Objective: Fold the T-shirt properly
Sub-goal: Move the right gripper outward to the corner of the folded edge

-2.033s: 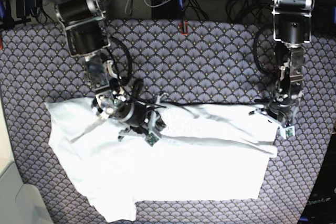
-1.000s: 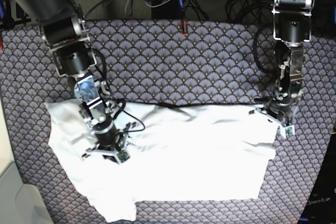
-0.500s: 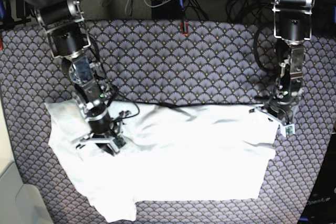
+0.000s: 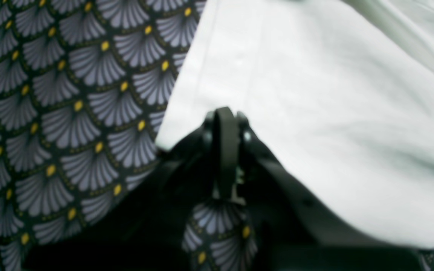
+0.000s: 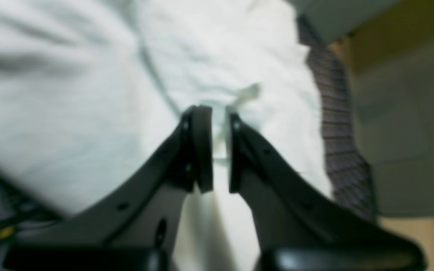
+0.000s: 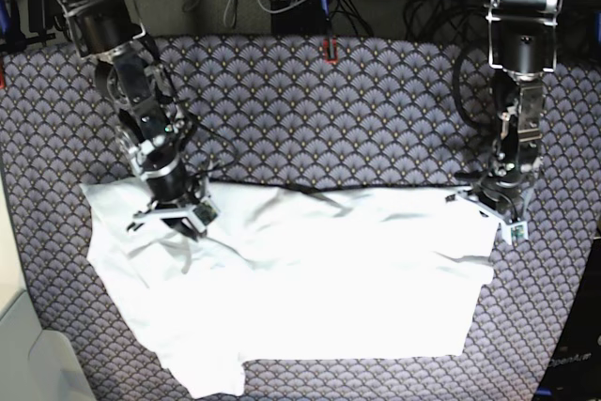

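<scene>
Right pincer (image 6: pixel 171 217) now nearer the T-shirt (image 6: pixel 310 288) sleeve, clamped on cloth; left pincer (image 6: pixel 495 216) together, unmoved.

The T-shirt (image 6: pixel 319 279) is plain white with no print, its creases shading to pale grey. The surface (image 6: pixel 329 119) beneath it carries a dark ground patterned with grey-lavender fan scales, each tipped by a small yellow dot (clearest in the left wrist view). Both grippers' fingers (image 5: pixel 202 150) are black.
</scene>
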Robot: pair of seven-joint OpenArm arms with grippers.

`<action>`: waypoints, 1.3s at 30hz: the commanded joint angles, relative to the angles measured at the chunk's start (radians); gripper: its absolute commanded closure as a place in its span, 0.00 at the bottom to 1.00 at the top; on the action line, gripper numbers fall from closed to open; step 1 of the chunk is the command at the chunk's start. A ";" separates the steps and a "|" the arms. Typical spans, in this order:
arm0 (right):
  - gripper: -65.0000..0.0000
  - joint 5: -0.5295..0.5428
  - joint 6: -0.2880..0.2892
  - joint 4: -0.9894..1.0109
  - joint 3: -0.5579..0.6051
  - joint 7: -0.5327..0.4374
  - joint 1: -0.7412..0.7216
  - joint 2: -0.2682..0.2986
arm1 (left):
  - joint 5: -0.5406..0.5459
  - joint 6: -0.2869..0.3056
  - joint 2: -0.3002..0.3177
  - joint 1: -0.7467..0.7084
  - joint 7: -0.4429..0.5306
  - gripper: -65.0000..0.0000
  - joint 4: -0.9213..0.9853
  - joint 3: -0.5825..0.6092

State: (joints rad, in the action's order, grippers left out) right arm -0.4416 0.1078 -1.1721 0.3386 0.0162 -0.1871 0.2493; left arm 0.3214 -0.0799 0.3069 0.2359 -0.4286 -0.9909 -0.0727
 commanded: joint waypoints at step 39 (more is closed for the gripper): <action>0.92 0.000 -0.070 0.243 -0.095 -0.048 -0.243 0.022 | -0.003 -0.010 0.007 0.003 -0.054 0.99 -0.013 -0.002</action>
State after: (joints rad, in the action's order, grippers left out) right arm -0.4389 0.0608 -0.9157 0.2455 -0.0025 -0.3969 0.2615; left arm 0.3176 -0.0826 0.3046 0.2333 -0.4431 -1.0012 -0.0731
